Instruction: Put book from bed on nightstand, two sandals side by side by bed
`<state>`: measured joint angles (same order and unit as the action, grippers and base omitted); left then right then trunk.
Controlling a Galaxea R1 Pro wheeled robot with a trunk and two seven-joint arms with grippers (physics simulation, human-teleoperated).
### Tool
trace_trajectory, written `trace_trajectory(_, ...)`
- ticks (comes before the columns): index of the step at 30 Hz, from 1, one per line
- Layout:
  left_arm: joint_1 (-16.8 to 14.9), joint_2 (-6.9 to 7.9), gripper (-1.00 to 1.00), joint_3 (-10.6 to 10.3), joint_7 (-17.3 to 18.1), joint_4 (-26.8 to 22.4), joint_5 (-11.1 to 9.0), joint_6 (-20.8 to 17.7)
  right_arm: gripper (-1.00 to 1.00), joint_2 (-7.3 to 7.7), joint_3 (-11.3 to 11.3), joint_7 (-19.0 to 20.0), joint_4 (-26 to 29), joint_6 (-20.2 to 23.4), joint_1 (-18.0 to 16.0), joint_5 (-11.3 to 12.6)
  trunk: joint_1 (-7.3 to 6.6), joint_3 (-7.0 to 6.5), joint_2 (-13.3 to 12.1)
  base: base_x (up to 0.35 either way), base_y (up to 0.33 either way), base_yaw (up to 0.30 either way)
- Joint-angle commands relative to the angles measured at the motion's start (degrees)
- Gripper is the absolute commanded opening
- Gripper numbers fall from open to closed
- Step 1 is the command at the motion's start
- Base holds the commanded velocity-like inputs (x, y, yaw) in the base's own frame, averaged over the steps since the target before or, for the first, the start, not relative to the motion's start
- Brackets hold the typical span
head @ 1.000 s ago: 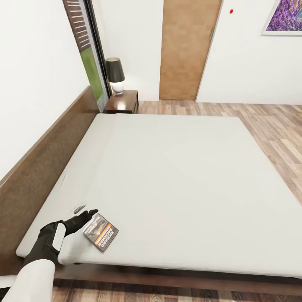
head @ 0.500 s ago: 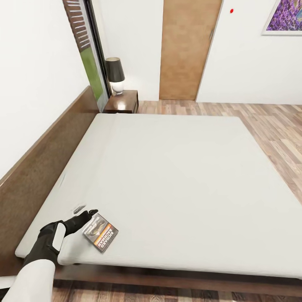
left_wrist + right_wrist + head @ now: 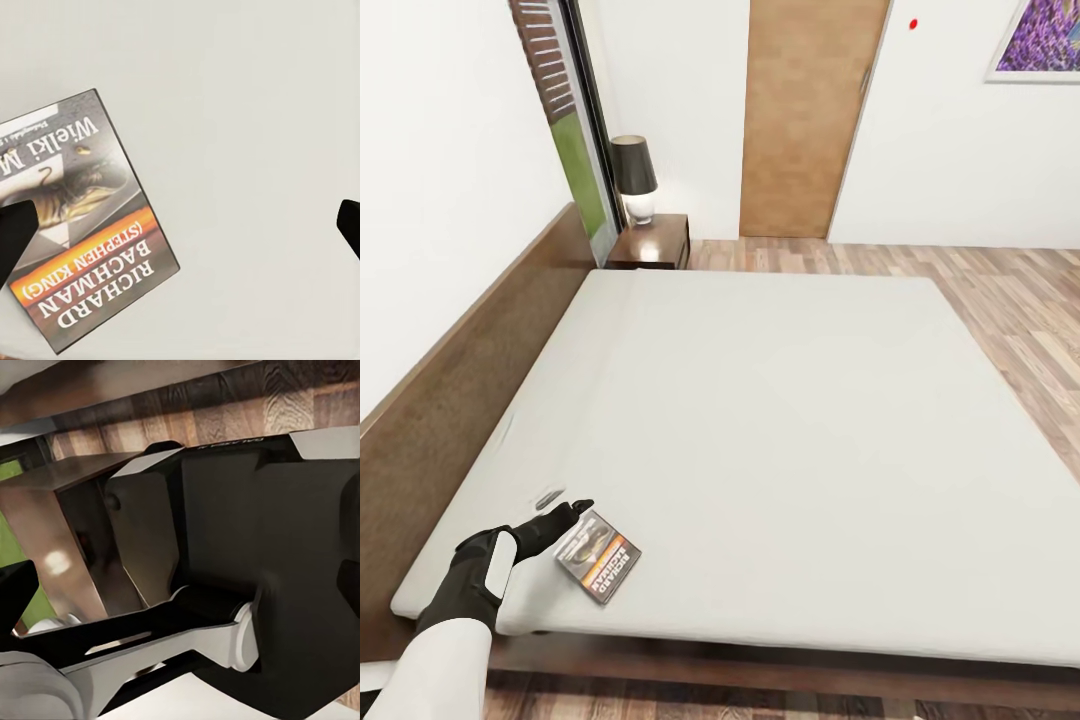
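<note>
Book (image 3: pixel 598 556) near bed (image 3: pixel 780 420) corner — left fingers (image 3: pixel 15 236) spread.

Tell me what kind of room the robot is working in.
Most likely a bedroom: a large bed with a dark wooden headboard, a nightstand bearing a lamp in the corner, and a wooden door beyond.

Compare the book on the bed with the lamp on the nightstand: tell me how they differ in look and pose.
The book lies flat on the bed near its close corner, by the left gripper; the lamp stands upright on the nightstand at the far corner. The book is a thin rectangle with a dark grey cover and an orange title band; the lamp has a black shade over a white base. Both sit toward the headboard side.
</note>
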<state>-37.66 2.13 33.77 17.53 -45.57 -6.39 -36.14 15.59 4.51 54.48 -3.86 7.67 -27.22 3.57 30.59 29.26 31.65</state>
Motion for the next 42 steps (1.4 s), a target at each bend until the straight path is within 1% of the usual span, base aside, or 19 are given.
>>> trace_trajectory(1, -0.04, -0.02, 1.00, 0.16, -0.04, -0.04, -0.55, -0.51, 1.00, 0.02, 0.41, 0.19, -0.19, 0.60, -0.08, 0.30, 0.24, 0.25, 0.49, 0.000, 0.000, 0.000)
trace_trajectory(17, -0.04, -0.02, 1.00, 0.16, -0.04, -0.04, -0.55, -0.51, 1.00, 0.05, 0.41, 0.19, -0.19, 0.59, -0.09, 0.30, 3.76, 3.12, 6.91, 0.000, 0.000, 0.000)
trace_trajectory(23, -0.04, -0.02, 1.00, 0.18, 0.02, -0.04, -0.56, -0.51, 1.00, 0.04, 0.41, 0.19, -0.19, 0.59, -0.08, 0.30, 3.76, 3.29, 6.91, 0.000, 0.000, 0.000)
trace_trajectory(38, -0.04, -0.02, 1.00, 0.23, 0.05, -0.04, -0.58, -0.51, 1.00, 0.04, 0.41, 0.19, -0.19, 0.59, -0.10, 0.30, 3.76, 4.58, 6.91, 0.000, 0.000, 0.000)
trace_trajectory(42, -0.04, -0.02, 1.00, 0.23, 0.05, -0.04, -0.61, -0.57, 1.00, 0.04, 0.41, 0.19, -0.19, 0.59, -0.08, 0.30, 4.64, 5.65, 8.51, 0.000, 0.000, 0.000)
